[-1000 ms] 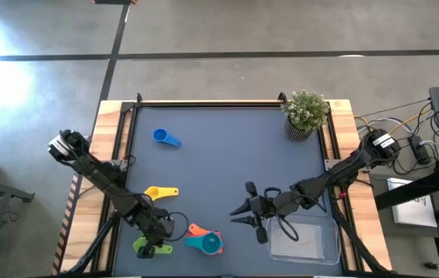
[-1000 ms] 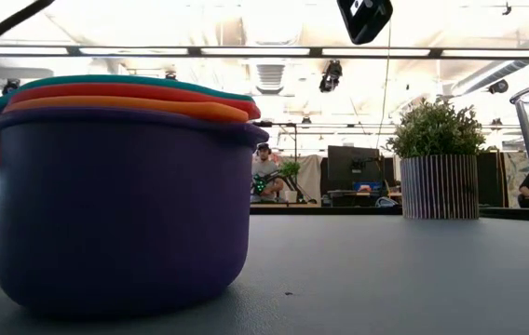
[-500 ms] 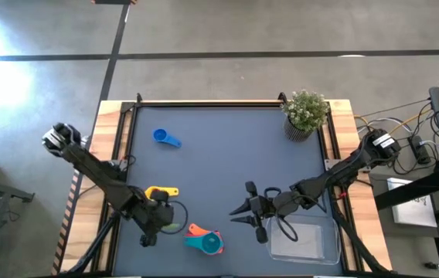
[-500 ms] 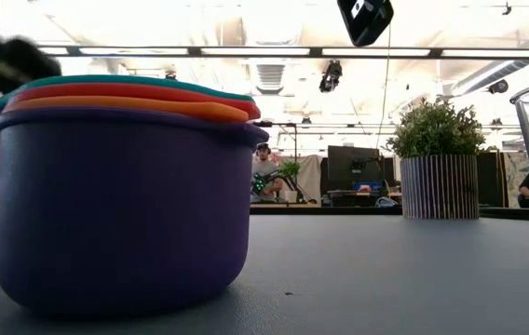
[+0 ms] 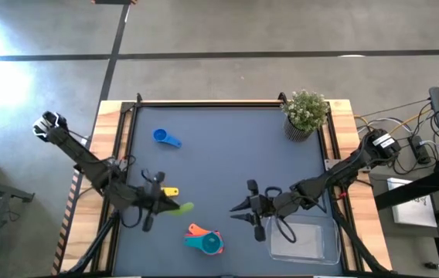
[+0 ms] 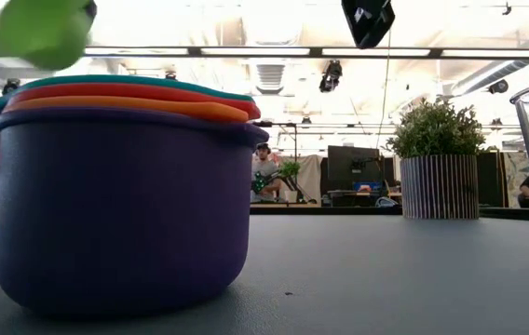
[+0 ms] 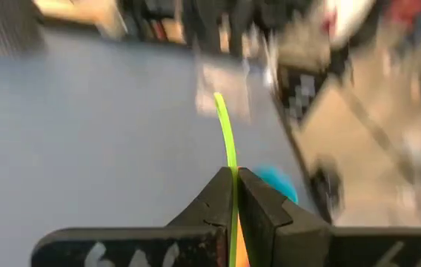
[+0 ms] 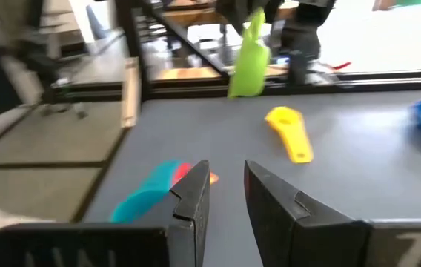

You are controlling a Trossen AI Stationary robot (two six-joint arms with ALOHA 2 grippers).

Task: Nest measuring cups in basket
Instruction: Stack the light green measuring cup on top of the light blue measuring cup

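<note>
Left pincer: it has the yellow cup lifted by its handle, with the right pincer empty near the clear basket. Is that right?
Not quite. The left pincer holds the green cup by its handle, not the yellow cup, which lies on the table; the right wrist view shows both. The right pincer is indeed empty near the basket.

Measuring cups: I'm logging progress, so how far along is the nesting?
Done: four cups form one stack on the table. In hand: the left hand is shut on the green cup. Left: yellow cup, blue cup; nothing is inside the basket.
</note>
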